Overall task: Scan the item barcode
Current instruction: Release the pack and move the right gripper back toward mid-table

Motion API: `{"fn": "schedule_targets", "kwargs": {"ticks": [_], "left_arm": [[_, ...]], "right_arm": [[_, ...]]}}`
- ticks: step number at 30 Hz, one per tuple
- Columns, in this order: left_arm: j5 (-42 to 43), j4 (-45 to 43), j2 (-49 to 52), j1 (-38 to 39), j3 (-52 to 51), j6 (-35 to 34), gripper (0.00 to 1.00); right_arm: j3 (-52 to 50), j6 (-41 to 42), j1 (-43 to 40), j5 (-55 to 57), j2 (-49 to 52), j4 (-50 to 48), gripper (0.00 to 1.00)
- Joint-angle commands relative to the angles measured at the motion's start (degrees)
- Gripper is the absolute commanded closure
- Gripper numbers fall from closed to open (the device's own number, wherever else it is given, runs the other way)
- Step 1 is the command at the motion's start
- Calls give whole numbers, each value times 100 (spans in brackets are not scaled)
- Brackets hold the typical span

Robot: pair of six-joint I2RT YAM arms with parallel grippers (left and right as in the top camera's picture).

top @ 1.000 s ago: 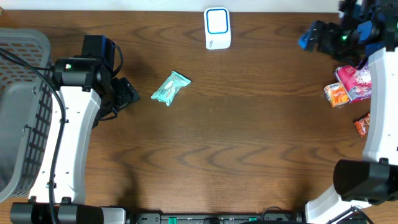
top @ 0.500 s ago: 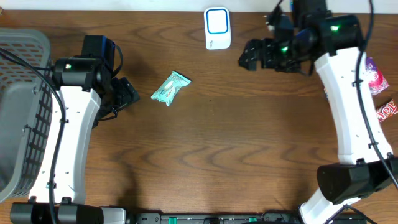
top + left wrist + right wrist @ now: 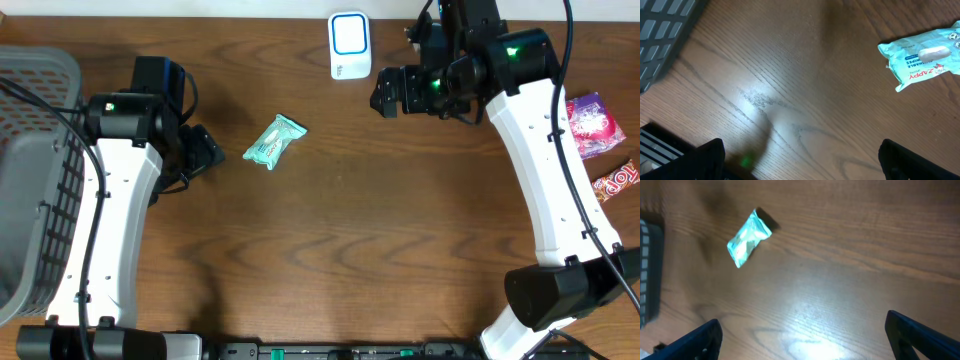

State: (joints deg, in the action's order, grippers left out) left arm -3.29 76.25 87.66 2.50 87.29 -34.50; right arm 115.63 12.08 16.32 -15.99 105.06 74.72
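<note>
Wipes pack [image 3: 274, 141] lies flat on the table [image 3: 330, 240], left of centre, nothing touching it. Left hand [image 3: 208, 150] sits just left of it, jaws spread wide, empty. In the left wrist view the pack is at the upper right, well clear of both fingertips, printed face up with ZAPPY readable; can't make out a barcode on that face. Right hand [image 3: 383, 93] is near the far edge, just right of the scanner [image 3: 349, 45], jaws also spread wide, gripping nothing, fingers pointing toward the pack's side of the table. In the right wrist view the pack is at the upper left, lying diagonal, with only bare wood between the two fingertips. Scanner is a white unit with a blue-framed window, at the far edge, well apart from the pack. Grey basket [image 3: 30, 90] is at the left edge beside the left arm. Two snack packs lie at the right edge, outboard of the right arm: a pink one [image 3: 590, 125] and an orange-red bar [image 3: 615, 182], near each other, not touching.
</note>
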Motion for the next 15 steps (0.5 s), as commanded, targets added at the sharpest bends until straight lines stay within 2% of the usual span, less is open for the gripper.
{"fn": "schedule_targets", "kwargs": {"ticks": [1,7,9,15], "left_arm": [[-33,20,0,-9,-17,13,2],[-33,20,0,-9,-17,11,2],[-33,20,0,-9,-17,11,2],[-33,20,0,-9,-17,11,2]], "right_arm": [[-98,321,24,50,9,-184,1],[-660,848,68,315,11,-1117,1],[-1121,1180,92,542,15,-1668,1],[-2837,1475,184,538,17,-3453,1]]}}
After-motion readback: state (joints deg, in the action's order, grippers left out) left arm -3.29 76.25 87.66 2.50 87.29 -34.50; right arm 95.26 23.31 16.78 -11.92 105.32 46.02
